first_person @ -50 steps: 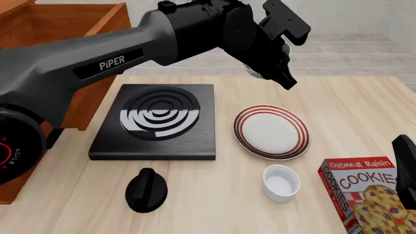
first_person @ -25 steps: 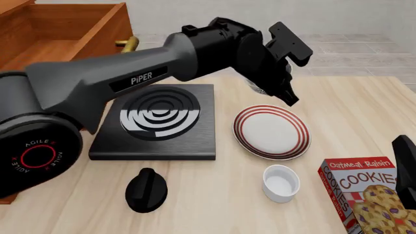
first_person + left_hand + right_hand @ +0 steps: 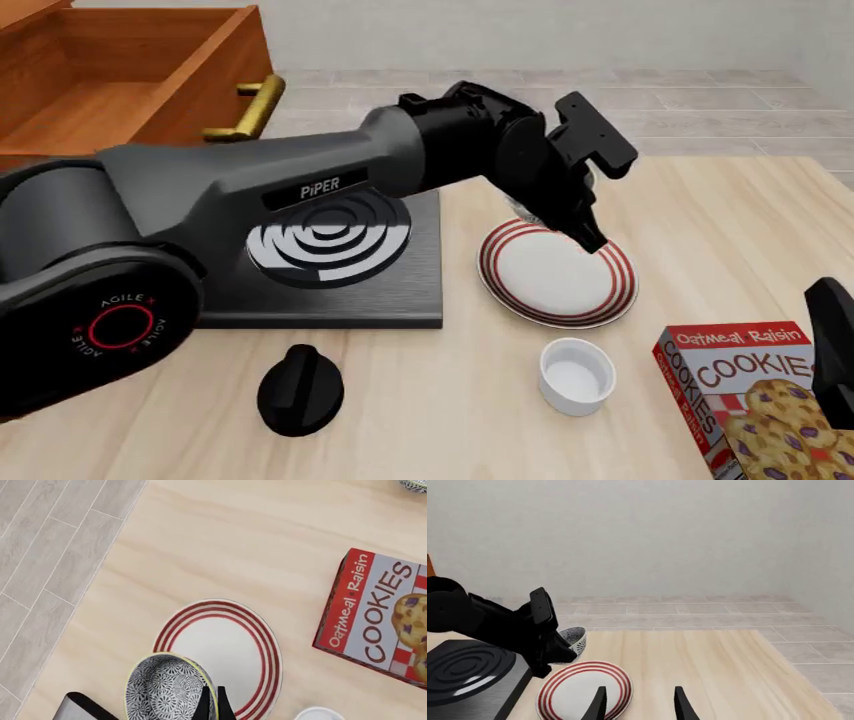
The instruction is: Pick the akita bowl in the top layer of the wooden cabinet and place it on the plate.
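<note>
The akita bowl (image 3: 167,687), patterned black and white, hangs just above the far-left rim of the plate (image 3: 223,645). My left gripper (image 3: 212,704) is shut on the bowl's rim. In the front view the left gripper (image 3: 577,222) hides most of the bowl over the red-ringed plate (image 3: 558,272). The right wrist view shows the bowl (image 3: 575,639) beside the plate (image 3: 584,690). My right gripper (image 3: 639,705) is open and holds nothing, low at the table's right side. The wooden cabinet (image 3: 200,70) stands at the far left, its top layer (image 3: 80,95) pulled open.
A black stove (image 3: 320,250) lies left of the plate, with a black knob (image 3: 300,388) in front of it. A white cup (image 3: 577,375) and a cookie box (image 3: 747,400) sit near the front right. The drawer's brass handle (image 3: 247,105) juts out behind the left arm.
The left arm has come down and toward me with the bowl, from high behind the plate to just over its far-left rim. The right arm has stayed still.
</note>
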Action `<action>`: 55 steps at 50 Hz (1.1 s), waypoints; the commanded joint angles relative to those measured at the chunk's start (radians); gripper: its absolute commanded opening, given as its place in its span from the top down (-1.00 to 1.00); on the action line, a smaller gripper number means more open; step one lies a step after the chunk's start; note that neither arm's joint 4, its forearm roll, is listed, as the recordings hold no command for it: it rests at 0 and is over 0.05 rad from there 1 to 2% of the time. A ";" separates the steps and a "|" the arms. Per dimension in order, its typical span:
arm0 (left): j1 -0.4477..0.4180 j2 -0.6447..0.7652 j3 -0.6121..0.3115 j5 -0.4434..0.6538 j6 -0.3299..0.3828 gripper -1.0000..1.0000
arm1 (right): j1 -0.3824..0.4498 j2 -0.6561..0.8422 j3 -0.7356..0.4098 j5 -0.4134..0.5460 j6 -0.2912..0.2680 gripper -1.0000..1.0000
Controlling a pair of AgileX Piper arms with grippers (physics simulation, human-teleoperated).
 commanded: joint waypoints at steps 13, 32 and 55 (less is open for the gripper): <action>-0.015 0.064 -0.028 -0.017 -0.028 1.00 | 0.001 0.000 0.000 0.003 0.003 -1.00; -0.016 0.096 -0.033 -0.024 -0.049 1.00 | 0.001 0.000 -0.001 0.008 0.007 -1.00; -0.025 0.116 -0.029 -0.035 -0.103 1.00 | 0.003 0.000 0.001 0.007 0.006 -1.00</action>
